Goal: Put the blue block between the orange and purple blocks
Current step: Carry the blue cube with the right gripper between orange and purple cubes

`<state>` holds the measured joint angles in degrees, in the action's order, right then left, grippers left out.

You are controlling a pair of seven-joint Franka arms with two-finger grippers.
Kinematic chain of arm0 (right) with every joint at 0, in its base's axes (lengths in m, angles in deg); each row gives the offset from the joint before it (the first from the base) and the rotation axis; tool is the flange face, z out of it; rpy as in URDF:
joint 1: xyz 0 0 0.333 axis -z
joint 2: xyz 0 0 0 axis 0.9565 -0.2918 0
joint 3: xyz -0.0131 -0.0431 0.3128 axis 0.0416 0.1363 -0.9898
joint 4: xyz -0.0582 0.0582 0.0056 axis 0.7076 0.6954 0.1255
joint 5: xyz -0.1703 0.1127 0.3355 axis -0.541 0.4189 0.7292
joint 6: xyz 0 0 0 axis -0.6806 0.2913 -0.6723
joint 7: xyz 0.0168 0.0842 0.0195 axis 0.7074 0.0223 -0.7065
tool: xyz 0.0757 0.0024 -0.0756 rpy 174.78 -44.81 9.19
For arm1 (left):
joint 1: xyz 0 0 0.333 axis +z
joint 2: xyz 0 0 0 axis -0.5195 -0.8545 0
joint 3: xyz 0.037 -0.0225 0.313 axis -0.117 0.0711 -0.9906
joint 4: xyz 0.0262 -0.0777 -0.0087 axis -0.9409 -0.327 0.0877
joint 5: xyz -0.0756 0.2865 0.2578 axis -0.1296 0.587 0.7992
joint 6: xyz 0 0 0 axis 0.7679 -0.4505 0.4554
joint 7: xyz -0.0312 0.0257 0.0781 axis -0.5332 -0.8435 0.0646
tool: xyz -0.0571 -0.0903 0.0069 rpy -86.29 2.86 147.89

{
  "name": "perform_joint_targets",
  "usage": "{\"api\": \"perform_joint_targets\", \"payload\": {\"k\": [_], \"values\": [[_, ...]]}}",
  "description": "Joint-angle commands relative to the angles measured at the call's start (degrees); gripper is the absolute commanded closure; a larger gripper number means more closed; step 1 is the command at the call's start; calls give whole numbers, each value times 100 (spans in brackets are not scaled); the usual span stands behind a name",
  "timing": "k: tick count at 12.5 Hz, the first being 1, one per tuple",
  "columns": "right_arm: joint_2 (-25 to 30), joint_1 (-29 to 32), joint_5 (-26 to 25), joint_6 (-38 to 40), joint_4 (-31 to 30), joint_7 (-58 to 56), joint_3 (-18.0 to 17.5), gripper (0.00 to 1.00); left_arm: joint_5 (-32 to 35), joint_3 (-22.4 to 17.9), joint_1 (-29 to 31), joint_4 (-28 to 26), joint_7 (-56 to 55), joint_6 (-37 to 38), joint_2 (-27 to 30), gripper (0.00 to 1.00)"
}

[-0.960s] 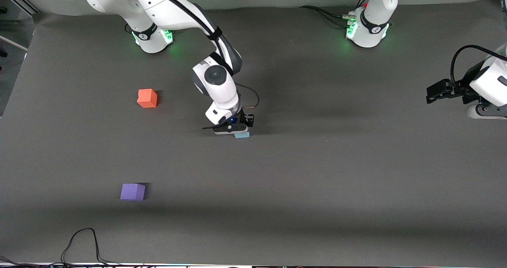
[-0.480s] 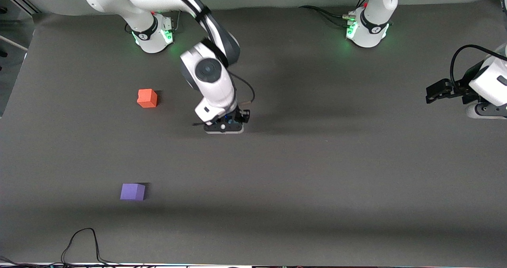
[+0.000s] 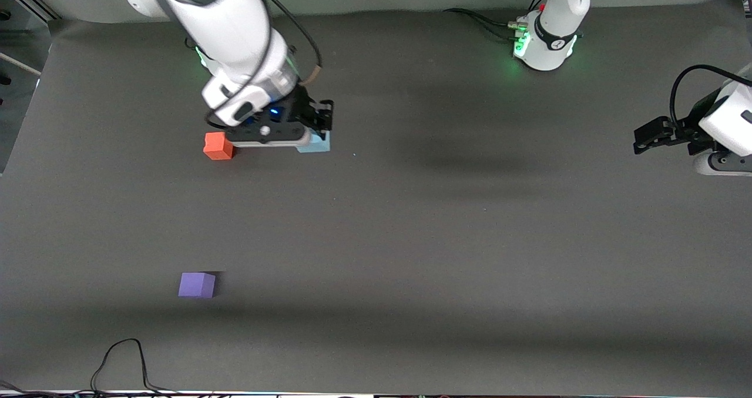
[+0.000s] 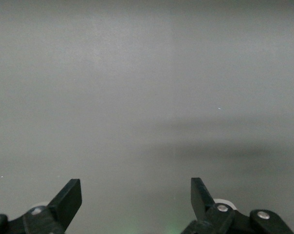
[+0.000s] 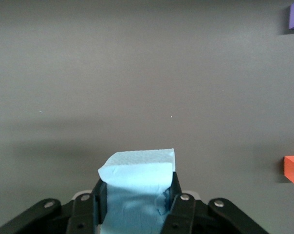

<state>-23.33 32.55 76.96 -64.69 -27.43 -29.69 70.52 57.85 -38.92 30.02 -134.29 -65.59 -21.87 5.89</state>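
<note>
Above the desk (image 3: 446, 251), beside the orange block (image 3: 218, 146), the right pincer (image 3: 314, 134) is held up in the air, its fingers (image 5: 178, 207) clamped tight on the blue block (image 3: 314, 144). In the right wrist view the blue block (image 5: 137, 187) is seen squeezed between both fingers, one face dented. The orange block is set on the desk toward the right arm's end, just beside the pincer body as seen from the front. The purple block (image 3: 197, 284) is set nearer to the front camera than the orange block, well apart from it. At the left arm's end of the desk, the left pincer (image 3: 649, 134) is held waiting, its fingers (image 4: 69, 200) spread wide with nothing between them.
</note>
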Motion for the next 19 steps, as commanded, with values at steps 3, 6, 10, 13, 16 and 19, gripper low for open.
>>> {"api": "perform_joint_targets", "payload": {"k": [3, 6, 10, 13, 16, 19], "values": [[-112, 418, 123, 531, 301, -479, 295, 66, 13, -45, -13, 43, 67, 5, 22, 0], [-43, 1038, 122, 753, 126, -1565, 676, 66, 22, -45, -22, 43, 58, 22, 4, 0], [274, 3042, 87, 850, -366, -3087, -193, 65, 40, -45, -39, 16, 41, 31, 13, 0], [520, 5027, -323, 824, -779, -3168, -2025, 65, 101, -45, -48, 16, 23, 31, 13, 0], [538, 5094, -475, 422, -1270, -3159, -2155, 65, 101, -45, -48, 16, 23, 14, 13, 0], [600, 5103, -431, -701, -2420, -3168, -2129, 65, 101, -45, -48, 16, 14, 14, 13, 0]]}}
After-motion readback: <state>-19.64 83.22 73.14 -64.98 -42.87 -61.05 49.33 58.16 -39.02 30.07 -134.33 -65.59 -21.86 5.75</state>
